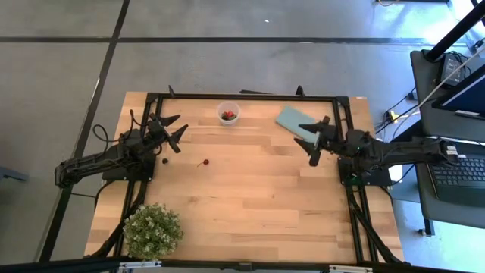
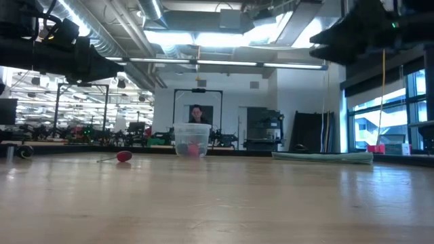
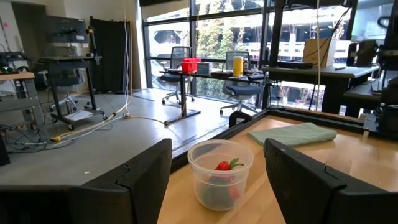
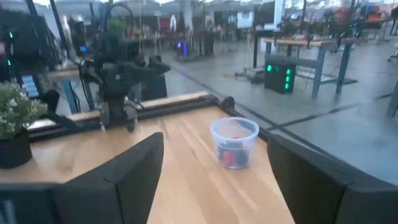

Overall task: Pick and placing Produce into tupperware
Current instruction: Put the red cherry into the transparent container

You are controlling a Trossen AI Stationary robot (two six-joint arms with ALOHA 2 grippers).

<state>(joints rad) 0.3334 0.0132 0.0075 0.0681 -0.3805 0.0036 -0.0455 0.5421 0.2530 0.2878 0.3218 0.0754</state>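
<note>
1. Bare butcher-block table (image 2: pixel 217 203) fills the near ground of the low view; nothing sits on its closest stretch.
2. Farther back, a red berry (image 2: pixel 123 156) with a thin stem lies on the wood, left of the clear round tupperware cup (image 2: pixel 192 140). From above it sits well left of the table's middle (image 1: pixel 205 161), with a darker piece (image 1: pixel 166 159) just under the left arm's fingers.
3. That cup stands upright at the far edge, and already holds red and dark produce (image 3: pixel 222 166), so the sorting looks partly done.
4. Left gripper (image 1: pixel 173 130) hangs above the table's left side, fingers apart and holding nothing, pointed toward the cup; its wrist view frames the cup between the two fingers. I judge it poised between loose pieces and container.
5. Right gripper (image 1: pixel 314 142) hovers at the right side, fingers spread wide and empty, beside a flat teal cloth (image 1: pixel 296 121).
6. Potted plant (image 1: pixel 152 230) occupies the near-left corner, well apart from the work.
</note>
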